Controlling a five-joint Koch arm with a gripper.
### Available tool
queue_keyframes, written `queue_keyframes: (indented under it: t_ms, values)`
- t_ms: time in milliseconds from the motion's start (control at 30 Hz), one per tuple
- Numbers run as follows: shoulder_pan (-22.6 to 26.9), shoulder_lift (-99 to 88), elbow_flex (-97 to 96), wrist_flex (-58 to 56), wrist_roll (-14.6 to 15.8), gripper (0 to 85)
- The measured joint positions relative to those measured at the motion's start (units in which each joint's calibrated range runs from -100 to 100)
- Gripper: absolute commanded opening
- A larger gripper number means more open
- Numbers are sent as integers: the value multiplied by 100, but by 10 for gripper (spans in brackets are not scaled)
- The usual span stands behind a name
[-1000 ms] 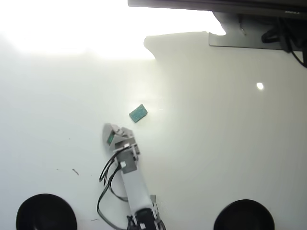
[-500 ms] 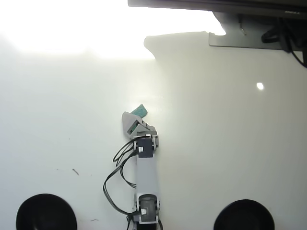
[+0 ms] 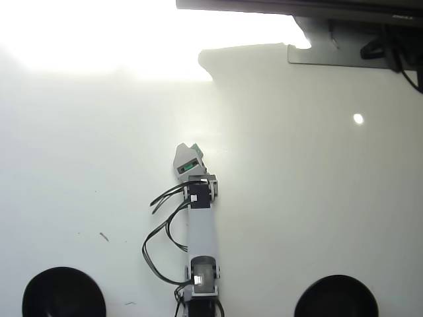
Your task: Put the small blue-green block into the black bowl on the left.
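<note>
In the overhead view the grey gripper (image 3: 188, 154) sits directly over the small blue-green block (image 3: 198, 150). Only a thin teal sliver of the block shows at the gripper's upper right edge. The jaws lie under the gripper body, so whether they are open or closed on the block is hidden. The arm runs straight down from the gripper to the bottom edge. The black bowl (image 3: 63, 294) on the left rests at the bottom left corner, far from the gripper.
A second black bowl (image 3: 336, 298) sits at the bottom right. Dark equipment (image 3: 297, 8), a grey plate (image 3: 330, 53) and cables (image 3: 393, 46) line the top right. Strong glare washes out the white table (image 3: 86, 39) at top left.
The arm swung right and reached upward, from lower left of the block to on top of it. The block, fully visible a second ago, is now almost covered.
</note>
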Motion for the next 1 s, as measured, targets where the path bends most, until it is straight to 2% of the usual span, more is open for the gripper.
queue_keyframes:
  t_ms: [100, 133, 200, 300, 467, 600, 733, 767, 800, 1000]
  values:
    - [5, 164, 0, 99, 34, 322]
    - [15, 265, 0, 181, 39, 263]
    - [29, 290, 0, 222, 39, 225]
    - [54, 303, 9, 354, 39, 42]
    - [137, 303, 9, 543, 39, 32]
    - [391, -101, 0, 494, 29, 32]
    - [840, -1048, 0, 181, 68, 31]
    - [1094, -1364, 92, -58, 93, 32]
    - [1104, -1376, 102, -66, 93, 32]
    - [1983, -2121, 1283, -847, 147, 31]
